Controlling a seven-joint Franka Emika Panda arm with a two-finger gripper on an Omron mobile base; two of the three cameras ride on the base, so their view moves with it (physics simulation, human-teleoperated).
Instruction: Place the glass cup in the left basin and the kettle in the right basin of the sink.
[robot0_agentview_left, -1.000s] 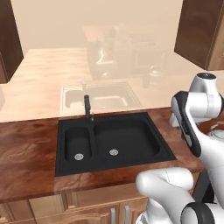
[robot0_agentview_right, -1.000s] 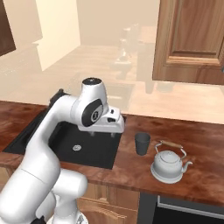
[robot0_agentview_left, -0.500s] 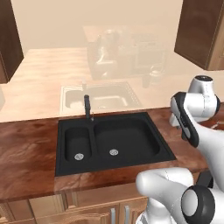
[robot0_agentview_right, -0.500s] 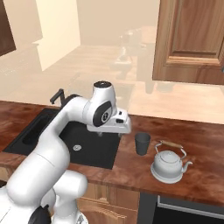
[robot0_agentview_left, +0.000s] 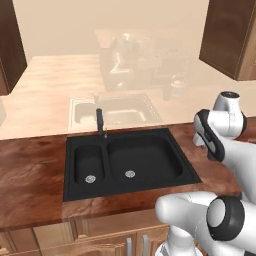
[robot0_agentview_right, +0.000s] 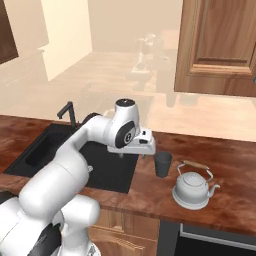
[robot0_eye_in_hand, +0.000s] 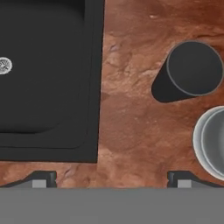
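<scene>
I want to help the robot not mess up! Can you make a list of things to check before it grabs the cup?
1. Gripper open wide: ok.
2. Gripper holding nothing: ok.
3. Glass cup upright on the counter: ok.
4. Cup centred between the fingertips: not ok, it sits off to one side in the hand view.
5. Kettle apart from the cup: ok.
6. Left basin free for the cup: ok.

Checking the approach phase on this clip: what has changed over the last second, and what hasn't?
The arm has swung from over the sink toward the glass cup, bringing the gripper close beside it. The jaws stayed open and took hold of nothing. The glass cup and kettle stand unmoved on the counter; both basins are unchanged.
</scene>
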